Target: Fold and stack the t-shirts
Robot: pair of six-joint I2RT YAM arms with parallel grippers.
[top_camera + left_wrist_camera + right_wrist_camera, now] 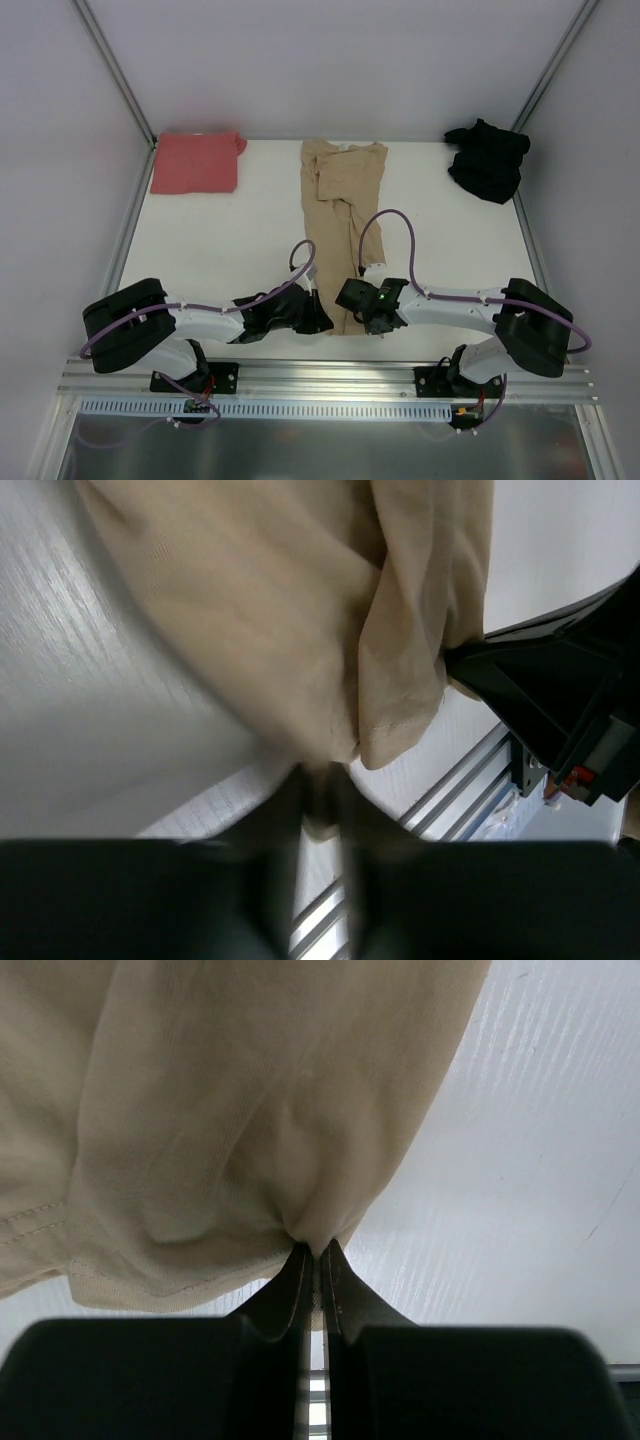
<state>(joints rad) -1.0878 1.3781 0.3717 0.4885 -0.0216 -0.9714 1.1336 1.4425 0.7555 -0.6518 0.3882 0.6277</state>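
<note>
on the white flat table [220,250], the tan-beige soft cloth short-sleeved shirt [340,200] lies in the middle of the frame, running from the upper centre down towards the arms. the salmon-red soft cloth shirt [195,163] lies at the upper left and the black soft cloth shirt [487,160] at the upper right, both well apart from it. the left gripper [322,322] and the right gripper [347,298] sit side by side at its lower end, each pinching its edge.

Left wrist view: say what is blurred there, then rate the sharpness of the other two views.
Left wrist view: the left fingers and the nearby hem of the tan shirt are smeared, so whether they have closed is unclear. Right wrist view: the right fingers are crisp, pinching the cloth, hem stitching legible. Top view: sharp, evenly lit, only soft shadows.
</note>
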